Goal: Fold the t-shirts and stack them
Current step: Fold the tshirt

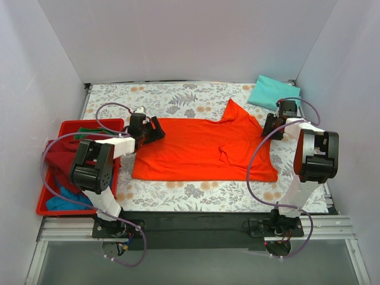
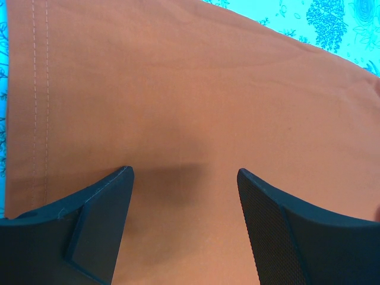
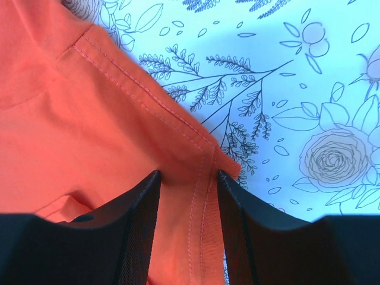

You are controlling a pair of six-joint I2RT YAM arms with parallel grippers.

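A bright orange-red t-shirt [image 1: 196, 148] lies spread flat on the floral table. Over its left edge, my left gripper [image 1: 153, 129] is low and open; in the left wrist view the gripper [image 2: 185, 175] has only flat orange cloth [image 2: 190, 89] below its spread jaws. My right gripper [image 1: 274, 126] is at the shirt's right corner. The right wrist view shows this gripper [image 3: 189, 173] open, its jaws astride a stitched hem [image 3: 205, 196] at the cloth's edge. A folded mint-teal t-shirt [image 1: 273, 92] lies at the back right.
A red plastic tray [image 1: 65, 126] stands at the left edge, holding maroon [image 1: 59, 157], green [image 1: 89, 127] and blue [image 1: 62, 202] cloth. White walls close in the table on three sides. Floral tablecloth [image 1: 178, 98] shows behind and in front of the shirt.
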